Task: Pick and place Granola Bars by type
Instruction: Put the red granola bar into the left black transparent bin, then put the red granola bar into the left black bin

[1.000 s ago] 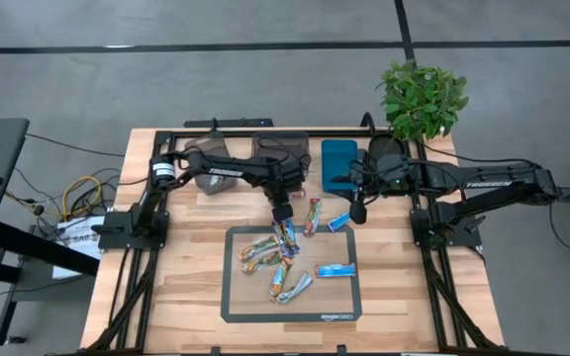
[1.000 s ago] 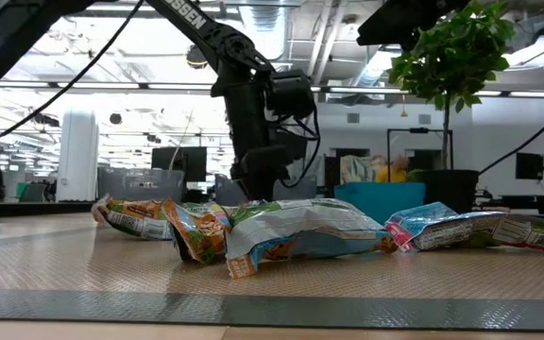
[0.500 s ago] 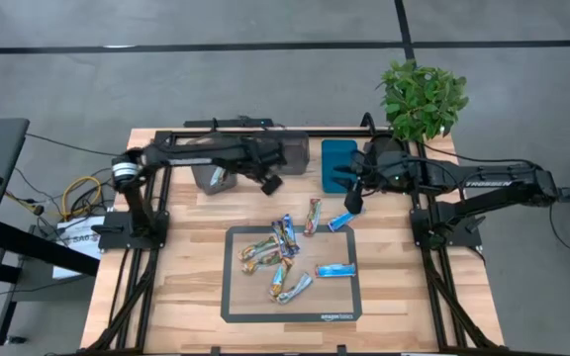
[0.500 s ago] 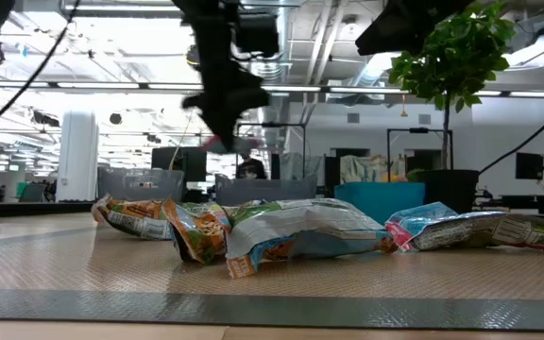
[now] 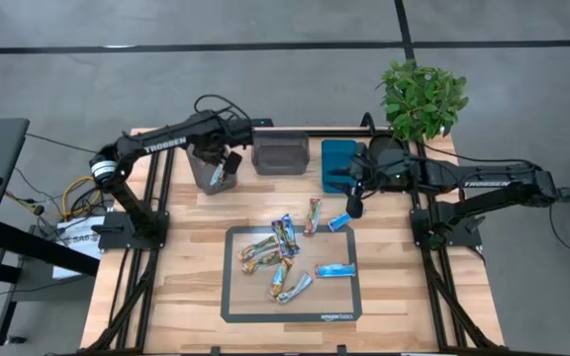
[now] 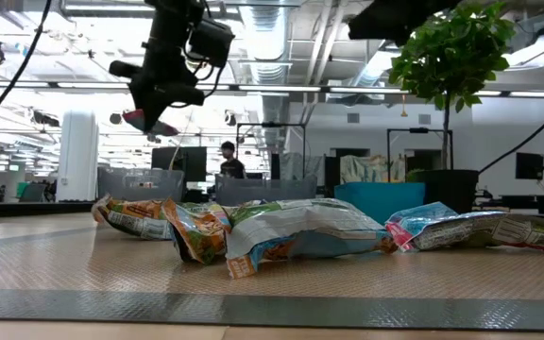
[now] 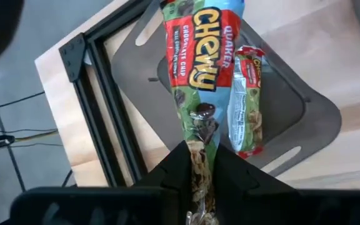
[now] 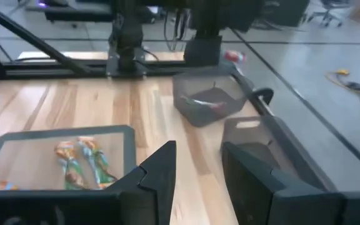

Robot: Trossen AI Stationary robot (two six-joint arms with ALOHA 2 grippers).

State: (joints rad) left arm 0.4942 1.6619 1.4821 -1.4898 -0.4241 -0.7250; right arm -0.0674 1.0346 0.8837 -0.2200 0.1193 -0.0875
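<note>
Writing: the held bar (image 7: 199,75) reads "QUAKER CHEWY" and "CHOCOLATE CHIP"; the dark mat (image 5: 339,307) is printed "amazonbasics" on its 6 o'clock edge; the left arm carries the word "TROSSEN", and so does the right.
Left gripper (image 5: 228,164): raised over the grey bin (image 5: 206,173) at about 10 o'clock on the table (image 5: 186,287), jaws clamped on the tail of the held bar, which hangs between the fingers (image 7: 174,169).
Grey bin contents: a second red-and-green Chewy bar (image 7: 245,103) lies in it, directly under the hanging one.
Right gripper (image 5: 355,209): hovers at about 1 o'clock, over the near part of the blue bin (image 5: 338,163), jaws apart with nothing between them.
Granola bars (image 5: 285,259): a loose heap on the mat at table centre; two more lie just off its 12 o'clock edge, one of them bright blue (image 5: 339,222).
Middle bin (image 5: 281,155): dark grey, between the other two.
Plant (image 5: 422,99): at the 1 o'clock corner.
</note>
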